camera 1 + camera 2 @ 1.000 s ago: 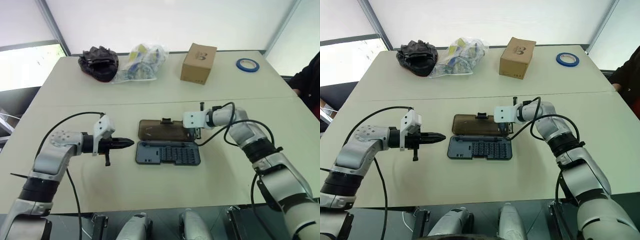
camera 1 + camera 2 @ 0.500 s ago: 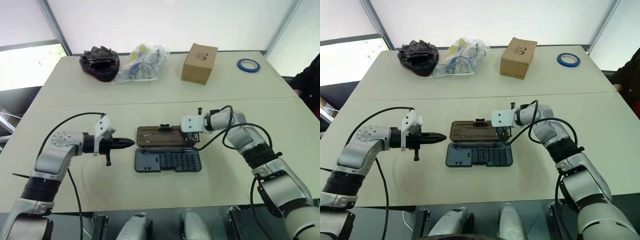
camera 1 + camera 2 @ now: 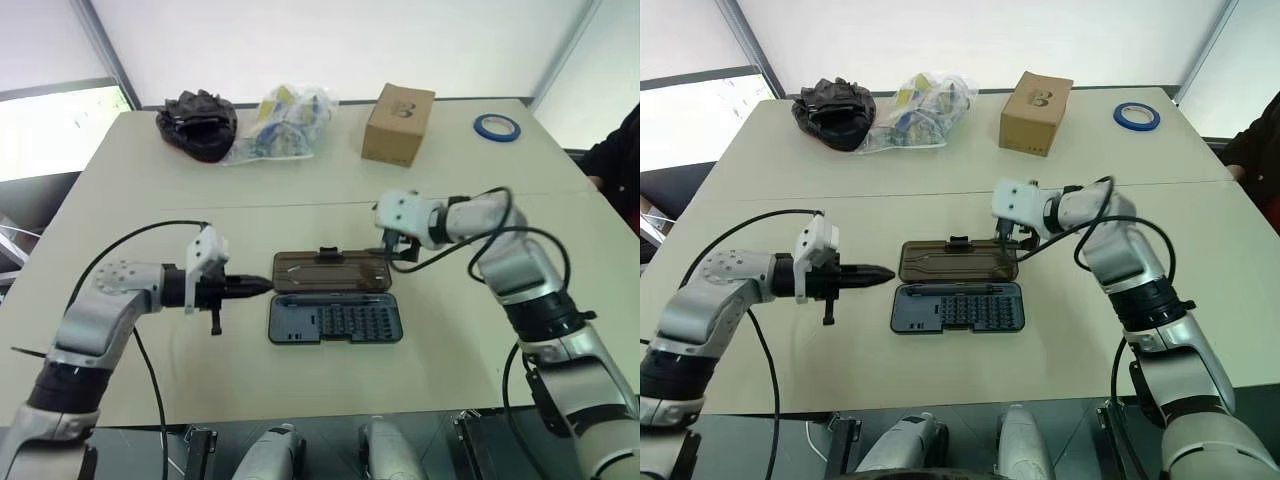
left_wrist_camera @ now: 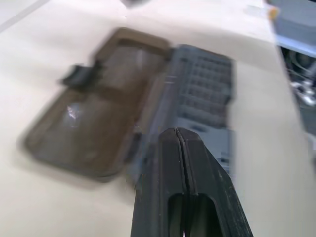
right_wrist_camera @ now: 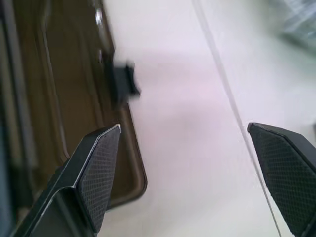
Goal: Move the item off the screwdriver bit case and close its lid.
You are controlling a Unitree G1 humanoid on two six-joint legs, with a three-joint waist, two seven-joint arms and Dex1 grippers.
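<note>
Smoky lid (image 3: 333, 272) lies flat beside the screwdriver bit case (image 3: 335, 320); our right gripper (image 3: 399, 243) hangs released, left gripper (image 3: 250, 288) clenched empty, ready to nudge.

Translucent glossy plastic lid (image 3: 331, 272), matt table (image 3: 150, 180)

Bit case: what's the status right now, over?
Left pincer shut, beside the screwdriver bit case. Right pincer open, empty, above the lid. Lid lying flat open, not closed. Nothing on top of it.
</note>
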